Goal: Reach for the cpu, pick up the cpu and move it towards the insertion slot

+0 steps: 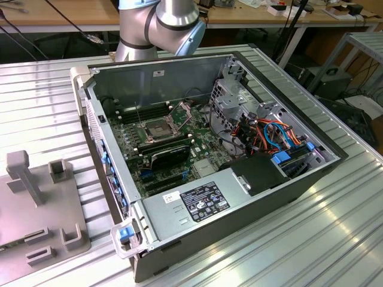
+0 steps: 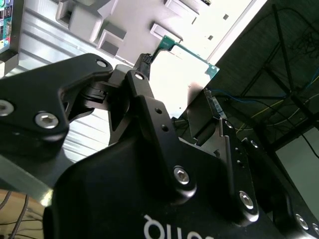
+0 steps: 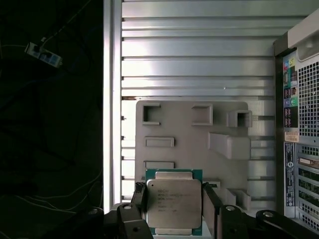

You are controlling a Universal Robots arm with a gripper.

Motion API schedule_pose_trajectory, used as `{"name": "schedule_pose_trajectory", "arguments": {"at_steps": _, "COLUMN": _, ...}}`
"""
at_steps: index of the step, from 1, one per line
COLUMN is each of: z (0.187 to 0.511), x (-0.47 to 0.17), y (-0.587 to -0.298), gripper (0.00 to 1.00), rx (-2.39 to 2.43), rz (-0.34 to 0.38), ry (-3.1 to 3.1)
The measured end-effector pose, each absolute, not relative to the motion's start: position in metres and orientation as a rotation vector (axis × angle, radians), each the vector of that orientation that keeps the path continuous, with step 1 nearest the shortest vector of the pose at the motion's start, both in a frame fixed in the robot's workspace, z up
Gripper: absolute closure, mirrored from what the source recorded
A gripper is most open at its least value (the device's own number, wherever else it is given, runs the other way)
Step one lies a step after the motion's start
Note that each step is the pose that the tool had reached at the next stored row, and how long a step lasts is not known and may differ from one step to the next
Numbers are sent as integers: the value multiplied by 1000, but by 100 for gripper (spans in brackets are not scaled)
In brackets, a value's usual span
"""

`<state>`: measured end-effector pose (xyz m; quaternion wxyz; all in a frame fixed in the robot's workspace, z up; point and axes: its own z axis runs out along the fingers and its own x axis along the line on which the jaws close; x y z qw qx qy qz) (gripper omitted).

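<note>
Above the grey fixture tray (image 3: 192, 144), the gripper (image 3: 174, 198) is clasping the cpu (image 3: 174, 204) between its two black fingers (image 3: 140, 198), one pressing on each opposite edge. In the first wrist view the chip's silvery heat-spreader is facing the camera, with a thin green board edge showing around it. The tray's empty recesses and raised blocks are lying well apart beneath it, so the cpu is hanging clear of the tray.

In the second wrist view the gripper's black linkages are angling inward onto the cpu (image 2: 187, 74), which is showing as a bright plate with a green rim.

In the exterior view the arm (image 1: 160, 25) is showing its silver and blue joints at the frame's upper edge, behind the open computer case (image 1: 239, 197). The case is resting on the ribbed aluminium table (image 1: 335, 239), with the fixture tray (image 1: 36, 215) towards the exterior view's left of it. The insertion slot (image 1: 157, 128) is sitting on the motherboard (image 1: 197, 143) inside the case, its dark centre uncovered and well apart from the held cpu.
</note>
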<state>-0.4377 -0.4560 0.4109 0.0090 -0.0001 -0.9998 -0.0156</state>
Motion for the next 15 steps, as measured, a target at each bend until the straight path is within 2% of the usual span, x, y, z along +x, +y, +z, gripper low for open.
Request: {"name": "schedule_pose_trajectory", "arguments": {"at_steps": 15, "z": 411, "x": -428, "y": -456, "gripper": 45, "rx": 0, "rz": -49, "ry": -3123}}
